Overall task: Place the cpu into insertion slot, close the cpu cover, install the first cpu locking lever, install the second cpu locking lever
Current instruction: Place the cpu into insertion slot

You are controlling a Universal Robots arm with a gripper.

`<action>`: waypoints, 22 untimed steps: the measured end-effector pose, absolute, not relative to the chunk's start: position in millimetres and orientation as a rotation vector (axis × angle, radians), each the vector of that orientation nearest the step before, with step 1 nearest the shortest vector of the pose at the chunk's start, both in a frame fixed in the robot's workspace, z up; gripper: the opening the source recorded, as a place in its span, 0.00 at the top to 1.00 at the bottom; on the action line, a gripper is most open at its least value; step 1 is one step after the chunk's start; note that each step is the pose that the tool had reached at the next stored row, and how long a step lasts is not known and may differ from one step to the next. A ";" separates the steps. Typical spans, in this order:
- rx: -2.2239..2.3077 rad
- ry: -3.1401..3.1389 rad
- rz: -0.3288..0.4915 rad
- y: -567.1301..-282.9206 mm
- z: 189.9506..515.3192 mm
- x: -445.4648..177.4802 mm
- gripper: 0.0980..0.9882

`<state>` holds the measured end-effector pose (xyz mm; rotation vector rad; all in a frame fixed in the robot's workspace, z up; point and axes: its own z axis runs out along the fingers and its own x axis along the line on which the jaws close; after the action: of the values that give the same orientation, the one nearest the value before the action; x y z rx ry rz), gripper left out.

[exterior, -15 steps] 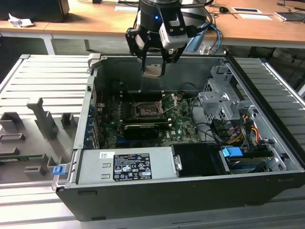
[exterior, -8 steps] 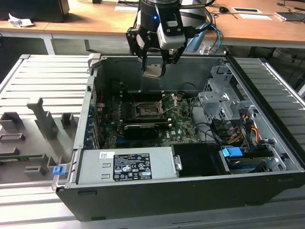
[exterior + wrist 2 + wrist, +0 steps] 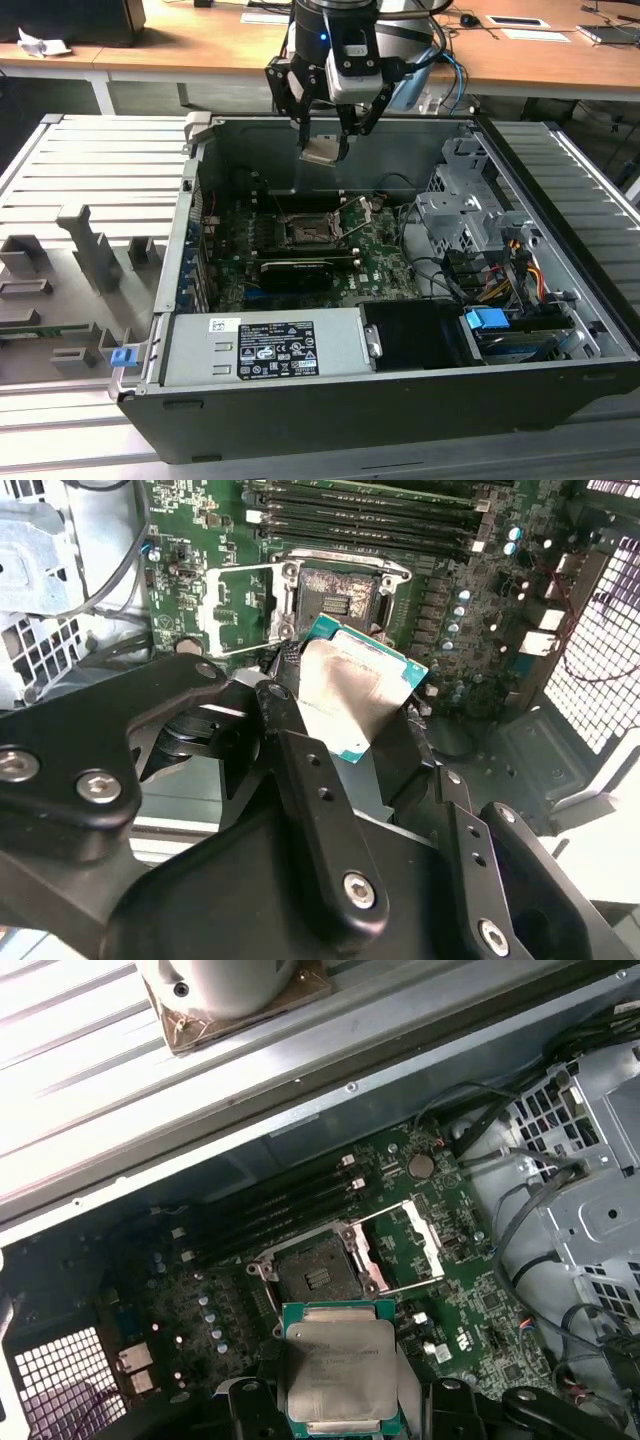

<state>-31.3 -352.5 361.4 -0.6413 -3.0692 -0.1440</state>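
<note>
Exterior view: the pincer hangs over the far side of the open computer case, closed on the cpu. The chip is gripped by two opposite edges, silvery top showing, and looks tilted rather than level. It is well above the motherboard, about level with the case's far rim. The insertion slot lies below and a little nearer, dark and bare. The cpu cover stands swung open on the exterior view's right of the slot.

In both wrist views the cpu sits between the black fingers, well apart from the insertion slot. The slot's contact field is exposed there. The cpu cover lies folded back beside the slot, clear of the opening.

The step in hand appears to be the first one, placing the cpu, with the chip carried but not yet seated. The cover is not yet closed. Whether the locking levers are free cannot be told with certainty.

Seating would likely call for bringing the chip directly over the slot. It would also call for levelling it, squaring its edges to the metal rim, and a gentle, flat descent, since a skewed entry could harm the contacts.
</note>
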 end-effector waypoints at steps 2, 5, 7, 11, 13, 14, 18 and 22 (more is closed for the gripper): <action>-0.678 -3.062 -0.144 -352.5 361.3 -31.3 0.52; -0.711 -3.056 -0.144 -352.5 361.1 -31.3 0.52; -0.734 -3.051 -0.144 -352.5 361.0 -31.3 0.52; -0.780 -3.041 -0.144 -352.5 360.8 -31.3 0.52; -0.805 -3.036 -0.144 -352.5 360.7 -31.3 0.52; -0.819 -3.032 -0.144 -352.5 360.6 -31.3 0.52; -0.843 -3.026 -0.144 -352.5 360.5 -31.3 0.52; -0.875 -3.018 -0.144 -352.5 360.3 -31.2 0.52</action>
<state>-31.2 -352.5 360.3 -0.8746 -3.0183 -0.1439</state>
